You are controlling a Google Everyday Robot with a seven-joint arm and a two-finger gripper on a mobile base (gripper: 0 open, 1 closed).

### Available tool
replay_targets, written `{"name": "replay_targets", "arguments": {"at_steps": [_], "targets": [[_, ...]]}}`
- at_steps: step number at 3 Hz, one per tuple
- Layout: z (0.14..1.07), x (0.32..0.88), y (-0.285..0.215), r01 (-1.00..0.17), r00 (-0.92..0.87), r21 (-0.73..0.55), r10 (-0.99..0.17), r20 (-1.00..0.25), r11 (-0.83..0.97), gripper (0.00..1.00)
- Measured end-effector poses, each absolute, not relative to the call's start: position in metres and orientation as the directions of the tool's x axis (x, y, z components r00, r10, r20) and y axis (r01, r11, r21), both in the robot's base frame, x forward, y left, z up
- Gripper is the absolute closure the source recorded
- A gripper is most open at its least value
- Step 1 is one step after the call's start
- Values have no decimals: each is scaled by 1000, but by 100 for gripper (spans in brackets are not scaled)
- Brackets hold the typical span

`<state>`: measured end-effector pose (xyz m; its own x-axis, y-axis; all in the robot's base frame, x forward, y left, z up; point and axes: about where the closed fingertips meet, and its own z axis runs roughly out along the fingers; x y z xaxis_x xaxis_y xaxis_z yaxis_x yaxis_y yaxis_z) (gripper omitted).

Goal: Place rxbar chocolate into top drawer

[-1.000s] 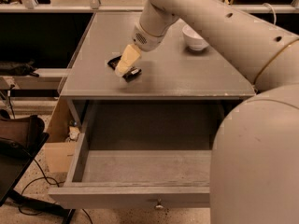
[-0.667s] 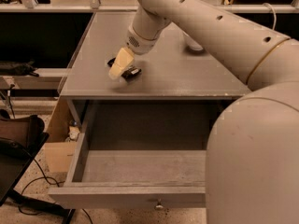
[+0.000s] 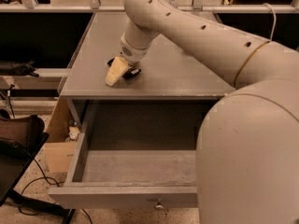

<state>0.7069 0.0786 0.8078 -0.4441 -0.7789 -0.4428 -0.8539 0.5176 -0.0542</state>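
Note:
The rxbar chocolate is a small black bar lying on the grey table top near its front left part. My gripper is down on the bar, covering its middle, so black shows on both sides of it. The bar is not lifted off the table. The top drawer is pulled out wide below the table's front edge, its grey inside is bare, and a small metal knob sits on its front panel. My arm reaches in from the right.
My arm's large body fills the right side and hides the drawer's right end. A cardboard box stands on the floor left of the drawer. A dark bag and cables lie at the lower left.
My gripper has shifted a little left and toward the table's front edge, staying over the black bar. The arm has swung further across the table. The drawer has not moved.

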Motion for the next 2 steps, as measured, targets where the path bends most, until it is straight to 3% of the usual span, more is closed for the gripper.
{"name": "replay_targets", "arguments": {"at_steps": [2], "targets": [[824,707,79,-854,-444,-54,-779,-443,518,73]]}}
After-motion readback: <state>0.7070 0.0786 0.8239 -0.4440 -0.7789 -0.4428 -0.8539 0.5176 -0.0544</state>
